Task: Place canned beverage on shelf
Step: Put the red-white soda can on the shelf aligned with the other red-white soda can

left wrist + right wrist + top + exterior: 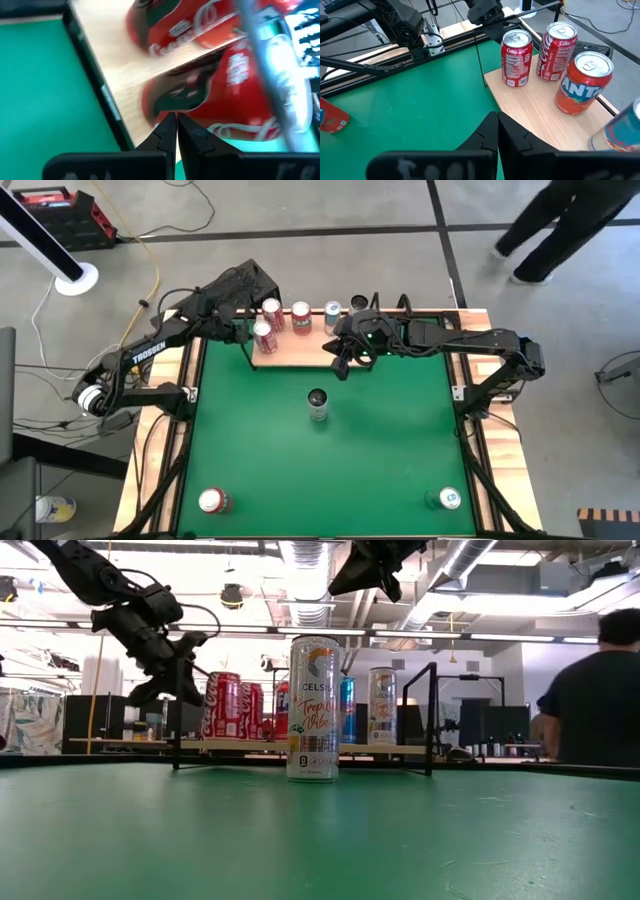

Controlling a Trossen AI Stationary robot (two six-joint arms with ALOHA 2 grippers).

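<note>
The shelf (300, 352), a light-wood board with black rails, lies at the table's far middle. Several cans stand on it: two red cola cans (266, 334), an orange Fanta can (301, 317), a teal can (332, 313) and a dark one (360, 303). A tall Celsius can (318, 405) stands upright on the green felt at mid-table (313, 708). My left gripper (177, 125) is shut, just left of the shelf's nearest cola can (225, 100). My right gripper (497, 125) is shut and empty, above the shelf's near edge (345, 360). My left gripper's shut fingertips (170, 122) stand close against the side of the nearest cola can (180, 97), coming from the table's left. I cannot tell whether they touch it. The can stands upright on the shelf board.
A red can (212, 500) stands at the near left corner of the felt and a green can (449, 498) at the near right. A person (560, 220) walks beyond the table's far right. Bare felt lies around the Celsius can.
</note>
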